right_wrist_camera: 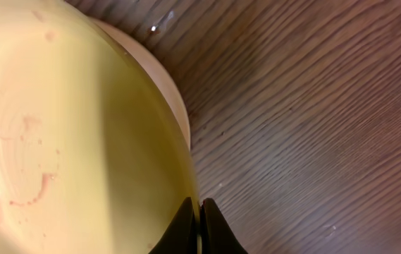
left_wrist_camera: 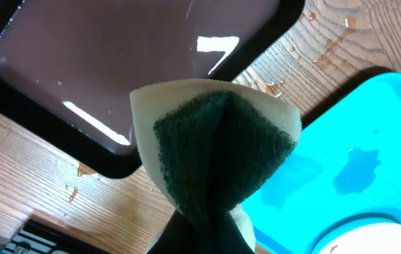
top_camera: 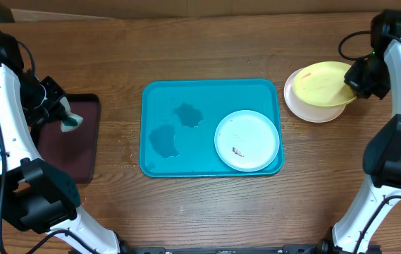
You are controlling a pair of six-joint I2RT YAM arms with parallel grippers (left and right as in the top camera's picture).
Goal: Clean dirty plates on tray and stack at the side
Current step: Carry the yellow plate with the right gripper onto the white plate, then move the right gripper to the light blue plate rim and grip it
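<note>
The turquoise tray lies mid-table with wet patches and one white plate with a small red-brown smear at its right end. Right of the tray, a yellow-green plate hangs tilted over a pale plate that rests on the wood. My right gripper is shut on the yellow-green plate's right rim; faint pink smears show on that plate's face. My left gripper is shut on a sponge, green scouring side and cream foam, held over the maroon tray's edge.
A dark maroon tray with a black rim sits at the left, wet and glossy. Water drops dot the wood between it and the turquoise tray. Both arms' bases stand at the near corners.
</note>
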